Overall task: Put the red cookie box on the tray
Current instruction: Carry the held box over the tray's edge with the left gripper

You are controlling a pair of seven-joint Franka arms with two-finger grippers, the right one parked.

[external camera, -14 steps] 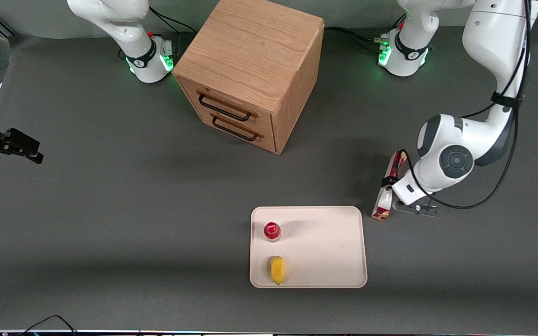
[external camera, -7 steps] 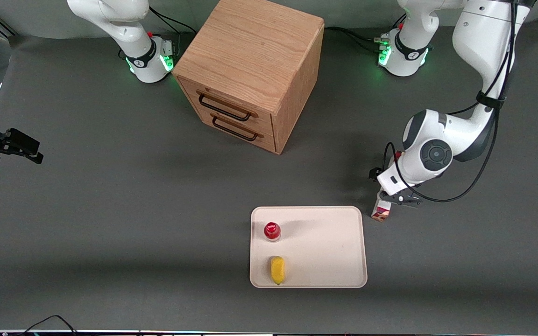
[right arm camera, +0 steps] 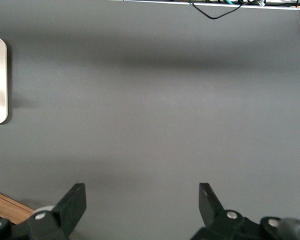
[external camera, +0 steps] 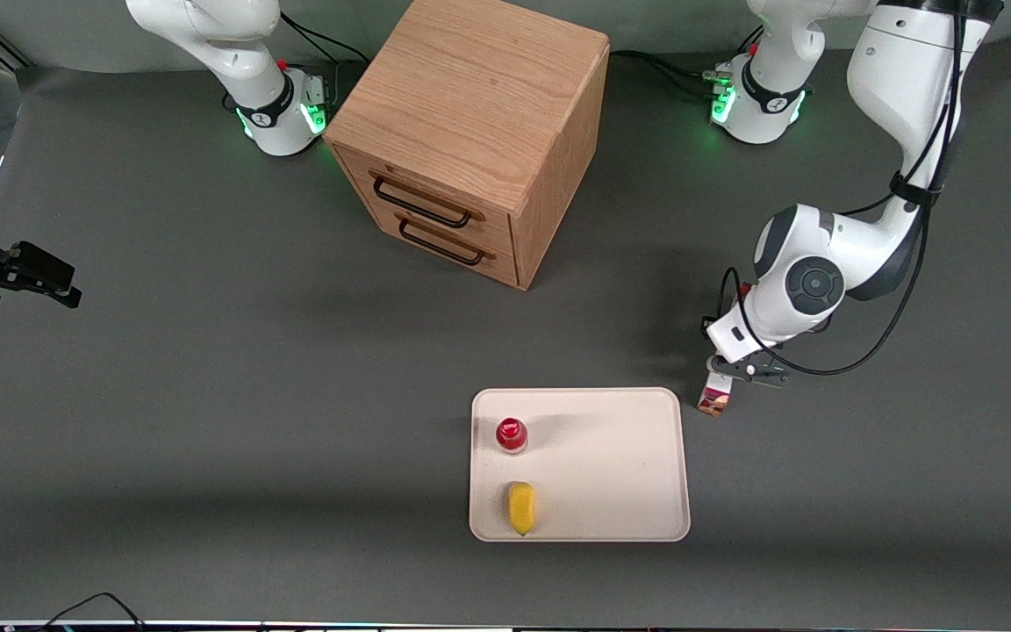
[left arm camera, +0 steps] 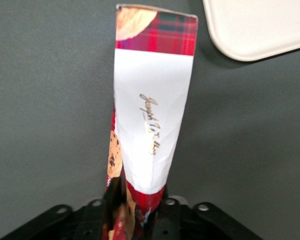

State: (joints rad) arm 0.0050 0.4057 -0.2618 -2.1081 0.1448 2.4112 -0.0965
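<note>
Still lying down, red cookie box seemingly clamped in claw.

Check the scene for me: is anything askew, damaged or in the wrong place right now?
Only the cookie box: it is not on the tray but just off its corner, lying lengthwise on the table, clamped in the gripper. It is dented where the fingers squeeze it, but no tears show. The bottle and yellow item sit tidily on the tray.
</note>
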